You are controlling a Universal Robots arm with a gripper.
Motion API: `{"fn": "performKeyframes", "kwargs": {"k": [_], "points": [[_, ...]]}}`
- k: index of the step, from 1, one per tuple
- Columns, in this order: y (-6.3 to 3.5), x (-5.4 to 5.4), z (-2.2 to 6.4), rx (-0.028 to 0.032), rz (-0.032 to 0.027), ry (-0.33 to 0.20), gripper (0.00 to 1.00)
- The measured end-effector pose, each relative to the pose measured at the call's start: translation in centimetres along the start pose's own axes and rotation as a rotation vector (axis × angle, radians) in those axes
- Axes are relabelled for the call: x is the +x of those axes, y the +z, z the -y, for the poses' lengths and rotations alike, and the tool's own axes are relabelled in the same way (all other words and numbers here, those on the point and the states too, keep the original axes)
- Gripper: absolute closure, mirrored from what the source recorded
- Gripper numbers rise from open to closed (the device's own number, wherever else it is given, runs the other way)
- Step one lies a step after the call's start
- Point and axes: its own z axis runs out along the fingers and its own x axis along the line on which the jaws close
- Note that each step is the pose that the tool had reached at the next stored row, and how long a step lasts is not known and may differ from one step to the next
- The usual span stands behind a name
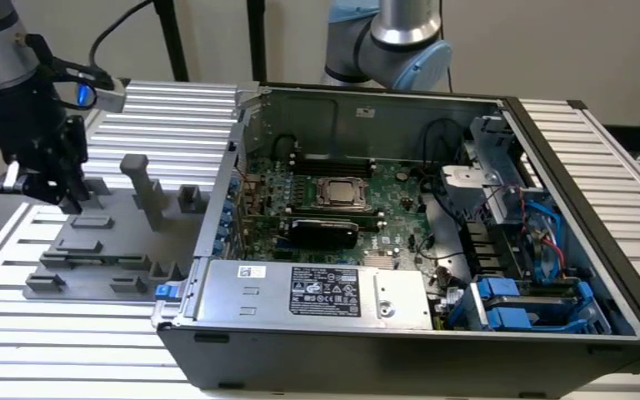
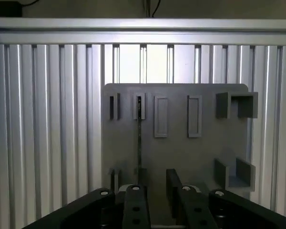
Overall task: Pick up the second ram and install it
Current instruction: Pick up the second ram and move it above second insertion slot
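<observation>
The second ram (image 2: 139, 138) stands on its edge in the grey holder plate (image 2: 181, 152), showing as a thin dark line held between two slotted blocks. My gripper (image 2: 159, 210) hovers above the plate, open, with nothing between its black fingers (image 2: 136, 205). The stick lies in line with one finger rather than in the gap. In the exterior view my gripper (image 1: 67, 190) hangs over the far end of the holder plate (image 1: 97, 250), at the exterior view's left of the open computer case (image 1: 409, 333). The motherboard's CPU socket (image 1: 342, 193) sits mid-case.
Tall grey holder blocks (image 1: 142, 187) rise from the plate close to my gripper. The case's metal wall (image 1: 226, 192) stands between plate and motherboard. A power supply (image 1: 320, 292) fills the case front, with cables and blue drive bays (image 1: 520, 304) at the exterior view's right. A ribbed aluminium table (image 1: 64, 342) lies underneath.
</observation>
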Motion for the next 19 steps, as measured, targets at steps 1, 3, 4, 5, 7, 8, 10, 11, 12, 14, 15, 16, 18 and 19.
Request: {"fn": "performKeyframes", "kwargs": {"k": [1, 3, 4, 5, 7, 8, 10, 11, 12, 14, 15, 16, 18, 19], "points": [[0.17, 0.0, -0.01, 0.0002, 0.0000, -0.001, 0.00], [0.52, 0.0, -0.02, 0.0003, -0.0001, -0.001, 0.00], [0.71, 0.0, -0.03, 0.0004, -0.0001, -0.002, 0.00], [0.89, 0.1, -0.03, 0.0004, -0.0002, -0.002, 0.00], [1.26, 0.1, -0.03, 0.0004, -0.0001, -0.002, 0.00], [1.44, 0.2, -0.03, 0.0004, -0.0001, -0.003, 0.00], [1.80, 0.3, -0.02, 0.0004, -0.0001, -0.003, 0.00], [1.99, 0.4, -0.02, 0.0003, -0.0001, -0.003, 0.00], [2.17, 0.5, -0.02, 0.0004, -0.0001, -0.003, 0.00], [2.52, 0.6, -0.02, 0.0002, -0.0002, -0.003, 0.00], [2.71, 0.7, -0.02, 0.0003, -0.0002, -0.004, 0.00], [2.89, 0.8, -0.01, 0.0003, -0.0002, -0.004, 0.00], [3.26, 1.0, -0.01, 0.0004, -0.0001, -0.004, 0.00], [3.43, 1.1, -0.01, 0.0003, -0.0002, -0.004, 0.00]]}}
